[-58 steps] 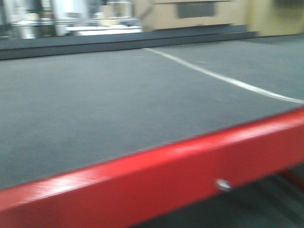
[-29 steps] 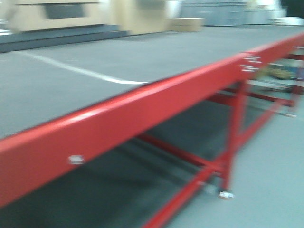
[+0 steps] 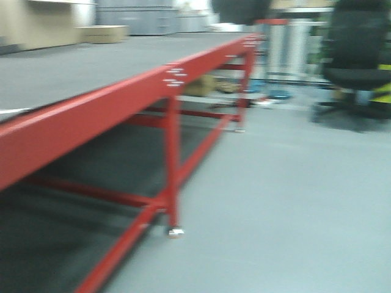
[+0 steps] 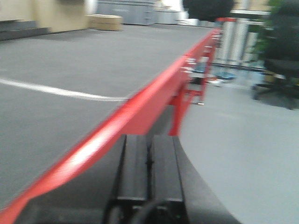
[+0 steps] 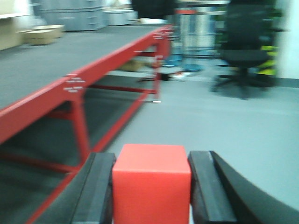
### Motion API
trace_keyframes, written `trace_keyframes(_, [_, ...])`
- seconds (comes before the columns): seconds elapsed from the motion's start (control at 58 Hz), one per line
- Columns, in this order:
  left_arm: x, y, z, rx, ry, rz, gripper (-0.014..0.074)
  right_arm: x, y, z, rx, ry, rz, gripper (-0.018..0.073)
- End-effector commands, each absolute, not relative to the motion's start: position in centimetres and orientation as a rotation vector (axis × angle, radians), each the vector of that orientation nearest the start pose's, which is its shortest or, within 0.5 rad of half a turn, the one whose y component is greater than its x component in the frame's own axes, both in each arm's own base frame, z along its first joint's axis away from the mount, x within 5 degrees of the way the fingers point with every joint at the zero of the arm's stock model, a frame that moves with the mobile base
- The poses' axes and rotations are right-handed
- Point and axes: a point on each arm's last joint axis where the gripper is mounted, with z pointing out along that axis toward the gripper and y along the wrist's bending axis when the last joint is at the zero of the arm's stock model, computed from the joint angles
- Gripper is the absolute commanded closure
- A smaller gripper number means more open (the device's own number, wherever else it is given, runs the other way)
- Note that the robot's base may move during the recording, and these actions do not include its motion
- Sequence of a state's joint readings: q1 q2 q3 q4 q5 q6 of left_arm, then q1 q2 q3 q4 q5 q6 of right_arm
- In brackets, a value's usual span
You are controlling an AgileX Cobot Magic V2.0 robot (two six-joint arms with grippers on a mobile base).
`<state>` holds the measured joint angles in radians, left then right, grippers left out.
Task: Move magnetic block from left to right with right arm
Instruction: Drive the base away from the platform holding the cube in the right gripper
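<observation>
The right gripper is clamped on the magnetic block; its two black fingers press against the cube's left and right sides, and the block sits squarely between them, held above the grey floor rather than on any surface. The block is a plain, bright-red cube — matte faces, crisp edges, no marks visible; its top face reads slightly lighter than the front face, and its lower part runs out of the right wrist view.

The left gripper is closed with nothing in it; its black fingers lie pressed together with only a thin seam between them, just beside and below the table's red rail.

Beyond the grippers stands a long table with a red metal frame and a dark grey top; a white line curves across that top near the rail. Red legs and cross-braces show beneath it. At the far end of the tabletop rests a tan cardboard box; grey cabinets stand behind it. To the right, well apart from the table, is a black office chair. All three views are blurred, so finer detail cannot be made out.
</observation>
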<state>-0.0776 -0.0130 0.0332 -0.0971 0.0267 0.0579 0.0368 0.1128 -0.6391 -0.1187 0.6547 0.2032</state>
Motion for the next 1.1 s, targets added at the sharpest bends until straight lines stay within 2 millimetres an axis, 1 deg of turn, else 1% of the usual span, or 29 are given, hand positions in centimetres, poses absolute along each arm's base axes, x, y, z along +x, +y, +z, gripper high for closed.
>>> trace_keyframes(0.0, [5.53, -0.36, 20.62, 0.014, 1.442, -0.098, 0.0722, 0.63, -0.58, 36.75, 0.094, 1.501, 0.049, 0.0345])
trace_keyframes(1.085, [5.53, -0.36, 20.62, 0.014, 1.442, -0.098, 0.0722, 0.63, -0.58, 36.75, 0.094, 1.501, 0.049, 0.0345])
